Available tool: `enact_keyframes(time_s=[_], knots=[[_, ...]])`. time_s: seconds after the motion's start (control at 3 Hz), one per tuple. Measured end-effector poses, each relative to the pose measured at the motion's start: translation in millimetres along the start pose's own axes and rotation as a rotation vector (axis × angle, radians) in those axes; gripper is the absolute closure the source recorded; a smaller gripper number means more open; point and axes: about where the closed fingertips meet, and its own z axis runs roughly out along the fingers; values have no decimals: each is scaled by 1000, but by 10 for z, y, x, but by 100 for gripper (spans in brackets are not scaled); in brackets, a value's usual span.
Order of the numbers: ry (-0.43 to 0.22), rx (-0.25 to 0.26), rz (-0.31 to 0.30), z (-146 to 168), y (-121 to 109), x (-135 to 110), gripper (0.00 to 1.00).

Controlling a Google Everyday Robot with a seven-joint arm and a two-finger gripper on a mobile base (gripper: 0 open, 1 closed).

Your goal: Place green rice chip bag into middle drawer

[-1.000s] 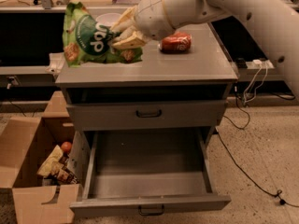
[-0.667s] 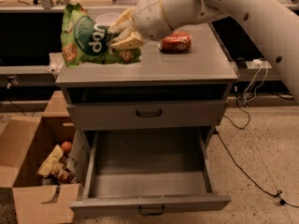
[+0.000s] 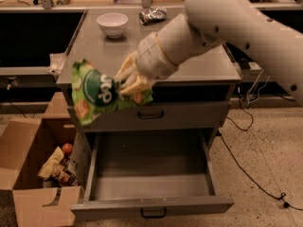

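The gripper (image 3: 129, 82) hangs just in front of the cabinet (image 3: 94, 48) top's front edge. It is clamped shut on the right end of the green rice chip bag (image 3: 94, 92), which sticks out to its left (logo toward the camera). Directly below it, the middle drawer (image 3: 151, 167) stands pulled open. Behind it sits a white bowl (image 3: 112, 23).

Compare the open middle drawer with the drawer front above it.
The middle drawer is pulled out, its floor showing; the upper drawer front is shut. The green rice chip bag, held in the gripper's closed jaws, hangs before the upper front, above the middle drawer. Both are grey with a black bar handle.
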Motion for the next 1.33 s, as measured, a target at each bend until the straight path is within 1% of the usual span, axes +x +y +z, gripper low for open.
enact_keyframes(time_s=[0.33, 0.67, 1.0, 1.33], knots=[[93, -84, 61, 173, 656, 291, 100], [112, -156, 97, 353, 1050, 467, 100], [103, -152, 102, 384, 1040, 466, 100], [55, -155, 209, 763, 1317, 768, 100]])
